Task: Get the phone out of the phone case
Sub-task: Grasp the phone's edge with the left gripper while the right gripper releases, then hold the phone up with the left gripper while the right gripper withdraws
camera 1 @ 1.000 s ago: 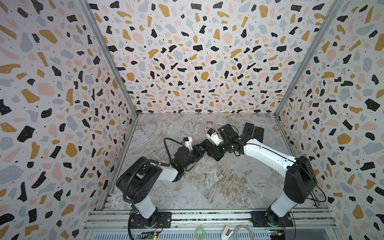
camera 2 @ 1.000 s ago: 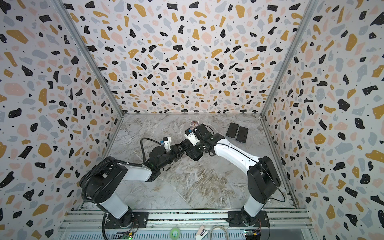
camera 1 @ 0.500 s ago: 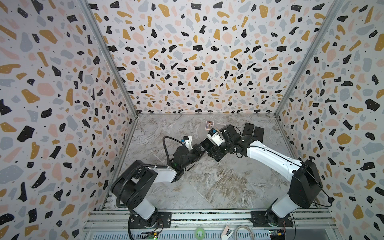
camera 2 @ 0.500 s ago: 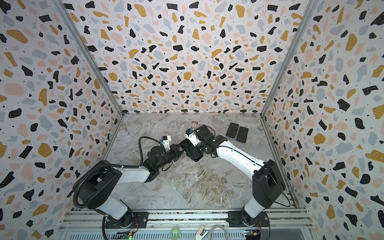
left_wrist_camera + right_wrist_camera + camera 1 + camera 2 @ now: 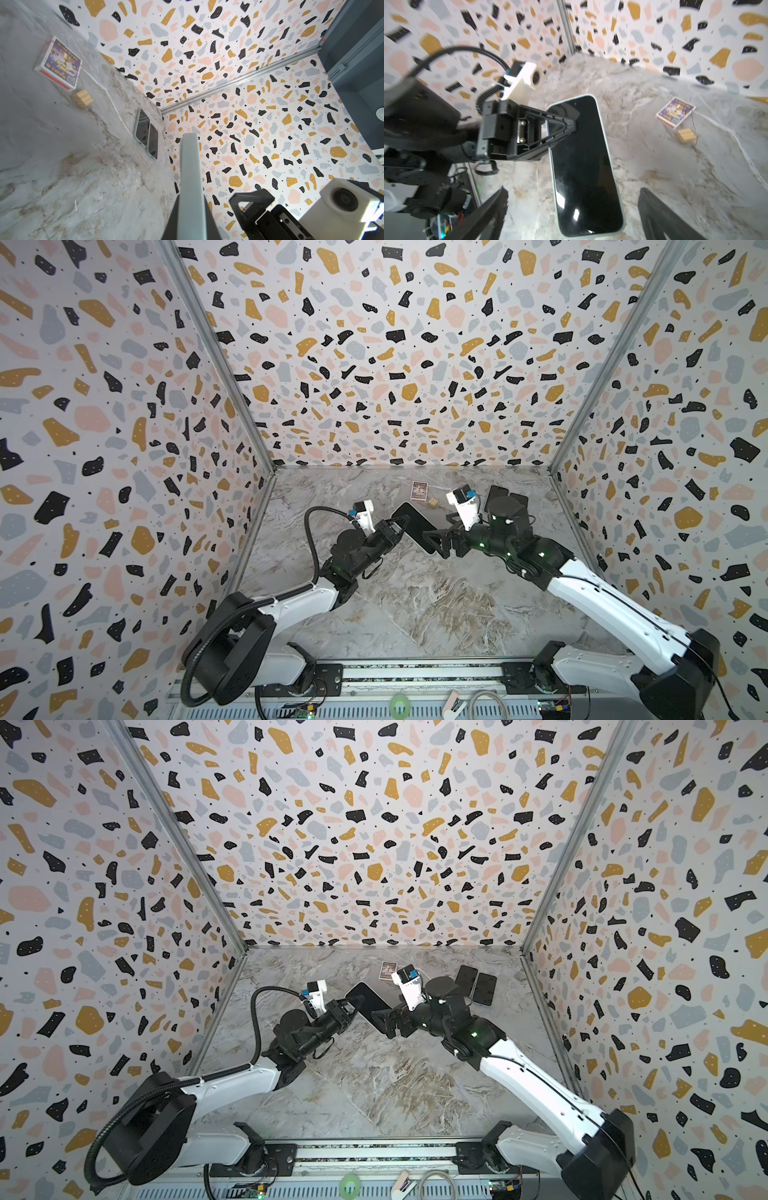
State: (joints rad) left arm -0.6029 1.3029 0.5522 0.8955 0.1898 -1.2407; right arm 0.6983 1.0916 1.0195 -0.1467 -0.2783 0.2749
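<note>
A: Where is the phone (image 5: 585,166), and by what is it held?

B: It is held clear of the table (image 5: 415,605), tilted, with its screen showing from above, and it is seated in its case (image 5: 190,166). One long edge near its top end is pinched by the left gripper (image 5: 571,124), whose jaws are pressed together on it. The right gripper (image 5: 436,543) is spread wide about the phone's lower end; no contact can be made out.

A: How is the step best done?

B: As a judgement: the case rim at the phone's lower corner should be taken by the right gripper, not the glass, and peeled back while the left pinch is kept firm. Since case and phone appear clamped together at the left jaws, the peel is best begun at the free end.

A: And past the phone?

B: A block (image 5: 82,98) and a box (image 5: 59,62) are seen lying just beyond it. Farther off, two spare phones (image 5: 145,133) are laid side by side. Nothing there need be disturbed.
</note>
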